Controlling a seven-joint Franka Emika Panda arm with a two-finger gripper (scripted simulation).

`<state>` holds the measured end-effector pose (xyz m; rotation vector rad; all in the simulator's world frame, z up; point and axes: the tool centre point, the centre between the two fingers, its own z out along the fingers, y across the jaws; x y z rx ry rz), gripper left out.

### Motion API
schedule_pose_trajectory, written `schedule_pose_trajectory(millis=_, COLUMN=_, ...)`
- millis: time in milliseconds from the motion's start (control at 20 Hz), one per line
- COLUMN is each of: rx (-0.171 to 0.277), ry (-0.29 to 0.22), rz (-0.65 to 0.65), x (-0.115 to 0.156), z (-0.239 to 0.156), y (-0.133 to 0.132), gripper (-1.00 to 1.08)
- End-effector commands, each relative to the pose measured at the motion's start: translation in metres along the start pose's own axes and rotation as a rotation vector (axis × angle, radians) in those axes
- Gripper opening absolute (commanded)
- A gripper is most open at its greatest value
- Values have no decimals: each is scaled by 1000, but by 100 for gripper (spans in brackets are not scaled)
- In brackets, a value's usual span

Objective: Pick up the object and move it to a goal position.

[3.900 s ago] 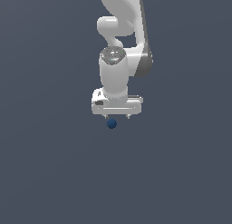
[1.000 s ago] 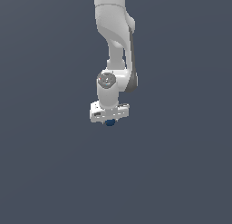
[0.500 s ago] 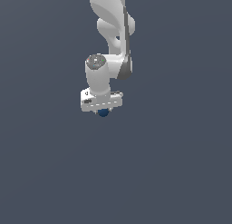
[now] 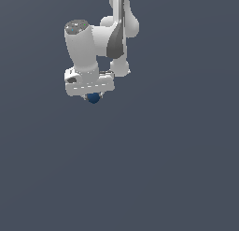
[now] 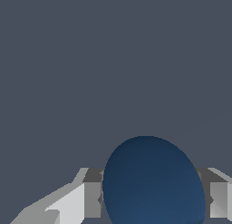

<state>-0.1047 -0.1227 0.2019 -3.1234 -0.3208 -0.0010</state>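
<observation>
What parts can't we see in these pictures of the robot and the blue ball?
- Exterior view: the top of the ball is hidden by the gripper body, so only part of the ball peeks out beneath it.
- Exterior view: the arm is cut off by the top edge.
- Wrist view: the ball is cut off by the picture's edge and covers where the fingers touch it.
- Neither view shows any goal marker.
</observation>
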Motion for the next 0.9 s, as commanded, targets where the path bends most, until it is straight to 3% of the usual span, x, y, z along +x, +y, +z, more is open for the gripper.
schedule_pose_trajectory(millis=0, rx=1, ry=0, rz=-1, x=-10, z=-23, y=11, gripper=-100)
schedule_pose_trajectory(millis=450, rx=0, ry=0, rz=0, x=-35, z=-82, y=41, gripper=-100)
schedule_pose_trajectory(millis=850, rx=-1, ry=-1, rz=-1, x=-42, z=-99, y=50, gripper=-100)
